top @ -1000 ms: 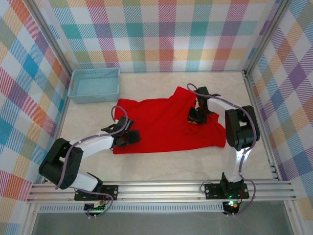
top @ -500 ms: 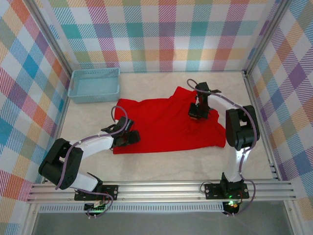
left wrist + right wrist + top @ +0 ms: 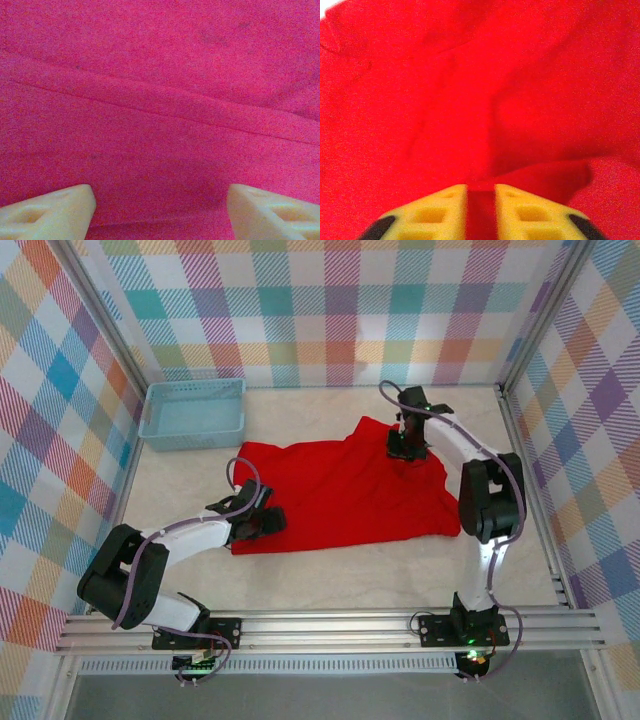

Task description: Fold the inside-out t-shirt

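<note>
The inside-out t-shirt [image 3: 340, 490] is bright red and lies spread across the middle of the table, with wrinkles on its right half. My left gripper [image 3: 262, 523] rests at the shirt's near left corner. In the left wrist view it [image 3: 160, 200] is open, its pale fingertips [image 3: 70, 205] wide apart over flat red cloth [image 3: 160, 100]. My right gripper [image 3: 405, 445] is at the shirt's far right part. Its yellow jaws [image 3: 480, 192] stand close together with a raised fold of the red cloth [image 3: 470, 75] between them.
A light blue basket [image 3: 193, 412] sits at the far left, apart from the shirt. Plaid walls close the table on three sides. Bare tabletop lies along the near edge [image 3: 340, 580] and to the right of the shirt.
My right gripper has moved toward the far wall across the shirt's right side. The left gripper has stayed where it was, open.
</note>
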You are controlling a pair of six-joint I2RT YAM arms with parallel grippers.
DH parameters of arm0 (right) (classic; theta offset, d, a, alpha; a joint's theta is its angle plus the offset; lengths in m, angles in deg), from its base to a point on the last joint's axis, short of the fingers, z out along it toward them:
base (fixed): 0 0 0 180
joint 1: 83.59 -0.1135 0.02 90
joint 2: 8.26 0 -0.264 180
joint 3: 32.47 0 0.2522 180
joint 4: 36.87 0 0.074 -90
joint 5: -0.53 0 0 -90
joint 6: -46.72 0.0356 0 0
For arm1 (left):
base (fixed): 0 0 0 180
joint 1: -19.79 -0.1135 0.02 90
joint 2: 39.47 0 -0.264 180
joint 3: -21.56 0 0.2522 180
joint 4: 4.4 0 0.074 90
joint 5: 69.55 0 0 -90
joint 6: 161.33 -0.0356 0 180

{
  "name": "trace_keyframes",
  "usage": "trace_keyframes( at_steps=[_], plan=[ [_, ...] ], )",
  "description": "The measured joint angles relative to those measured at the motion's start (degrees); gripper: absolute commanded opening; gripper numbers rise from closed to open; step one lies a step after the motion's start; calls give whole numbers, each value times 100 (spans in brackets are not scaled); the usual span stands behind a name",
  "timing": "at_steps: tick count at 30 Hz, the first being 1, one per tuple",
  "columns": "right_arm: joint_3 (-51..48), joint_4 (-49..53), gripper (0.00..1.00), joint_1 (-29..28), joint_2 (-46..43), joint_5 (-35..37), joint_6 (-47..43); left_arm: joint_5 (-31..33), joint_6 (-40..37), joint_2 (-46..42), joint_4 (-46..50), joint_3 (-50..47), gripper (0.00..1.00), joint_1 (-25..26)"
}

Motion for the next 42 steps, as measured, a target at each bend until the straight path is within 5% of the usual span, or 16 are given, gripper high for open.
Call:
trace_keyframes(
  at_steps=[19,22,29,40,42],
  plan=[
    [-960,74,37,-66,-271,-234,254,0,0,-2,0,-2,72,0],
    [-949,-28,14,-96,-87,-481,302,0,0,0,0,-2,72,0],
    [-404,7,0,-133,376,-612,409,0,2,0,0,-2,72,0],
    [608,177,0,-133,426,-313,254,0,2,0,-4,-7,71,0],
    [640,223,20,-133,424,-234,219,2,2,0,-4,-7,71,0]
  ],
)
